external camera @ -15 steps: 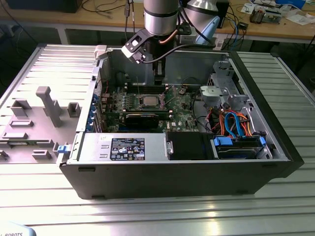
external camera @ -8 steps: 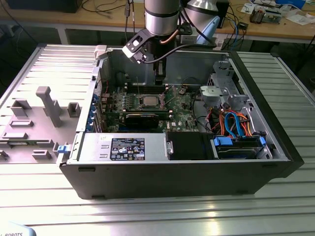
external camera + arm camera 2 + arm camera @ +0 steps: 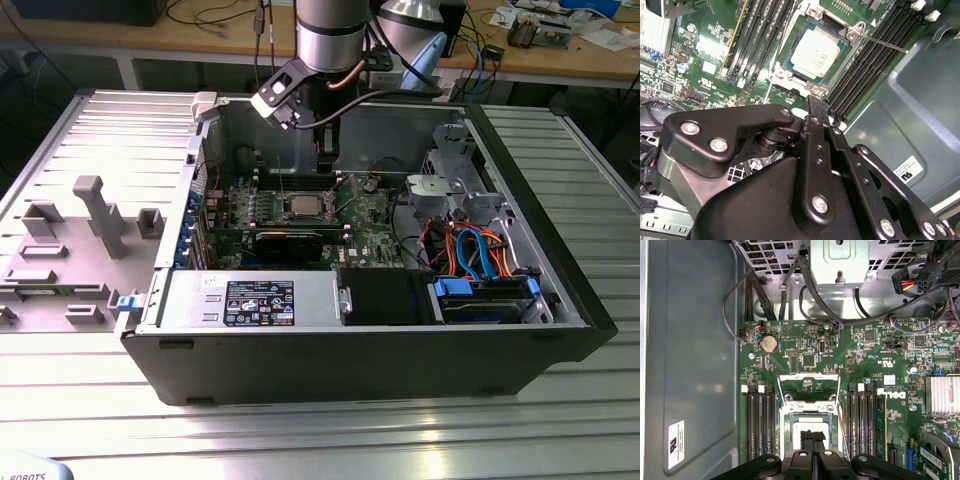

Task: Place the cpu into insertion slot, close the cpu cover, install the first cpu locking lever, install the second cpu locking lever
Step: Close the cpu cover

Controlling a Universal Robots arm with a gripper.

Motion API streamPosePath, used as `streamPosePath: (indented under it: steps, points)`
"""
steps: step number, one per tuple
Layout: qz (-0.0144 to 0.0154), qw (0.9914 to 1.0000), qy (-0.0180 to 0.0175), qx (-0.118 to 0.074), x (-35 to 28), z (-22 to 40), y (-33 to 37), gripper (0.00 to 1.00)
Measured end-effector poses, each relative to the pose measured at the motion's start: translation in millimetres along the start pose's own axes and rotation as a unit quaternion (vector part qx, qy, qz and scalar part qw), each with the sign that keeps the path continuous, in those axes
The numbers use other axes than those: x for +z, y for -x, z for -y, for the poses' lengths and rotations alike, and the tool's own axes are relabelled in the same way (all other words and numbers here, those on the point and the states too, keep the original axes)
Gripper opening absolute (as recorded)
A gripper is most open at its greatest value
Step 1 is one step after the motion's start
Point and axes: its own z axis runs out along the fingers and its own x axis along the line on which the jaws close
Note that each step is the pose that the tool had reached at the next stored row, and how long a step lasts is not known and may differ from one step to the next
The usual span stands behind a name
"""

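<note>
A ribbed metal table (image 3: pixel 560 400) carries an open computer case (image 3: pixel 350 360), with a grey moulded fixture (image 3: pixel 80 240) lying on the exterior view's left; the robot arm (image 3: pixel 328 35) comes down from above into the case, over the green motherboard (image 3: pixel 375 215); the gripper (image 3: pixel 326 176) hangs just above the board beside the socket area; in both wrist views its black fingers (image 3: pixel 812 436) are pressed together to a narrow tip with nothing between them, and the tip sits at the edge of the insertion slot (image 3: pixel 781 75); long black memory slots (image 3: pixel 760 425) flank that socket on both sides; in the first wrist view the cpu cover (image 3: pixel 808 376) is swung back off the socket, the green board showing through its window; the cpu (image 3: pixel 816 51) lies flat inside the slot, silvery top up and uncovered; a thin metal lever (image 3: pixel 882 44) sticks out from one corner of the socket across the memory slots.
</note>
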Motion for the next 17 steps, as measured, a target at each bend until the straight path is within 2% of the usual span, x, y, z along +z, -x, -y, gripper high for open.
streamPosePath:
  steps: [17]
  points:
    - [0.0000, 1.00000, 0.0000, 0.000, 0.2, -4.9, 0.0, 0.11]
